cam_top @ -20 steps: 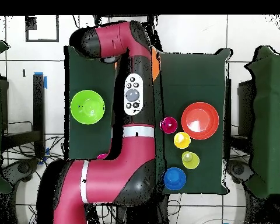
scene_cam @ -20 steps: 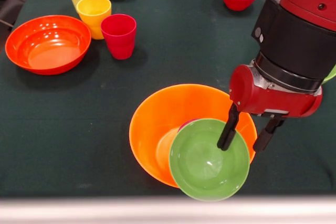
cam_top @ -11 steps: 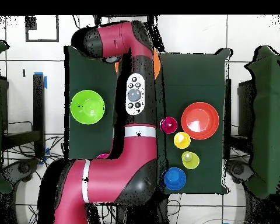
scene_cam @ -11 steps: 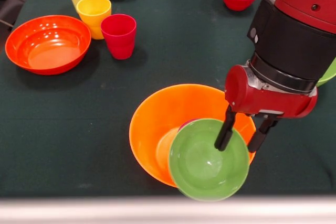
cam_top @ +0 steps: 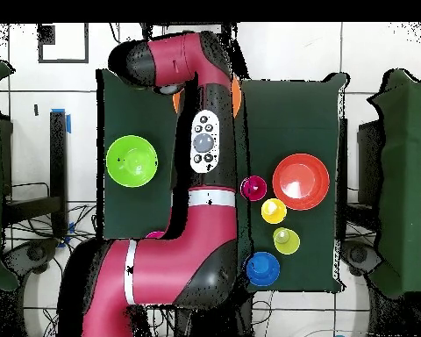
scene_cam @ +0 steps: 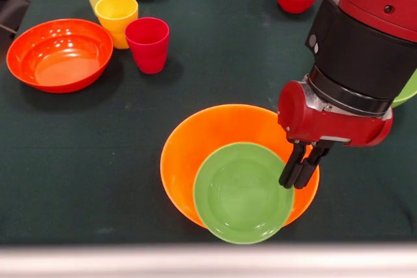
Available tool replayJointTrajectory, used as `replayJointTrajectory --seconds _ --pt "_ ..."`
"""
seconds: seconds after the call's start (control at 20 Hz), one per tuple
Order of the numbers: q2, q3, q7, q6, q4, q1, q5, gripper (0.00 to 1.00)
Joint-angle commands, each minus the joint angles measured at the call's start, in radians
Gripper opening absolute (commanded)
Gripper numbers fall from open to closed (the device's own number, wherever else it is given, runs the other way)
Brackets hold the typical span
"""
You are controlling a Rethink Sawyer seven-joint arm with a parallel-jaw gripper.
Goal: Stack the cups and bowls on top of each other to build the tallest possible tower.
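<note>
small green bowl (scene_cam: 242, 193) sits in orange bowl (scene_cam: 195, 144) at counter's (scene_cam: 78, 154) 6 o'clock; hand (scene_cam: 298, 175) fingers together, empty, at its 3 o'clock rim. three cups (scene_cam: 147, 43) at 11 o'clock unstacked.

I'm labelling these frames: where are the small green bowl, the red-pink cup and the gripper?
small green bowl (scene_cam: 238, 193): front view, inner floor.
red-pink cup (scene_cam: 148, 47): front view, outer wall.
gripper (scene_cam: 296, 181): front view, between fingertips.

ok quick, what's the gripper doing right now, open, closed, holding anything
Gripper: closed, fingers pressed together at the right rim of the small green bowl that sits in the large yellow-orange bowl; whether it pinches that rim cannot be told.
</note>
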State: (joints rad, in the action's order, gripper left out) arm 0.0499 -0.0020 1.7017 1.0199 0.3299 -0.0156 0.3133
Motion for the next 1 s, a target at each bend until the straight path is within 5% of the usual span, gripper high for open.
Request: replayJointTrajectory --seconds 0.05,0.45,1.0 --pt "-0.006 0.066 -0.223 0.092 0.088 -0.016 -0.006 0.0" --pt "-0.006 0.05 -0.235 0.108 0.074 -0.008 0.002 0.0" --pt "0.105 0.01 -0.187 -0.003 0.225 0.006 0.004 0.0"
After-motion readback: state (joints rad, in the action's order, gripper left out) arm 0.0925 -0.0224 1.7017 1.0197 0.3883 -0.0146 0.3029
